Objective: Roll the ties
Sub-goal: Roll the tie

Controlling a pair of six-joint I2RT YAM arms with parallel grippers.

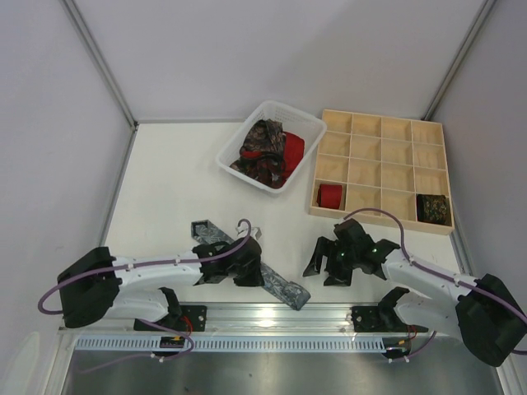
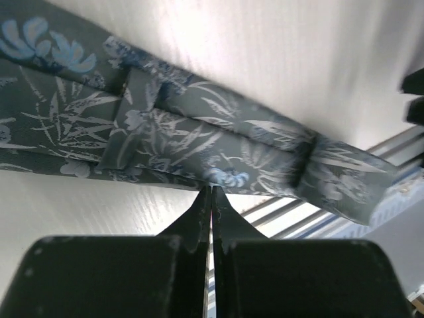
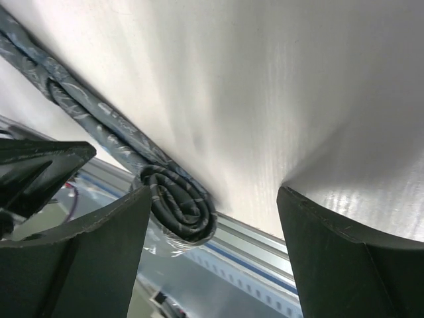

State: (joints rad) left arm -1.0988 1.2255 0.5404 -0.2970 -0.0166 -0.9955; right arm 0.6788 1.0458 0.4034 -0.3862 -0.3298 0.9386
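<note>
Grey tie (image 1: pixel 284 288) apparently half rolled.

Left claw (image 2: pixel 211 191) pressed closed, right claw (image 3: pixel 213 193) spread wide

Open tabletop (image 1: pixel 165 185) left of the white basket (image 1: pixel 296 112); grey tie (image 1: pixel 282 285) slantwise near the front edge, wooden tray (image 1: pixel 379 220) far right.

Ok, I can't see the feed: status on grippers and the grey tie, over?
Left gripper shut, tips at edge of grey tie. Right gripper open, empty. Tie's near end rolled, rest flat. Nothing blocking.
</note>
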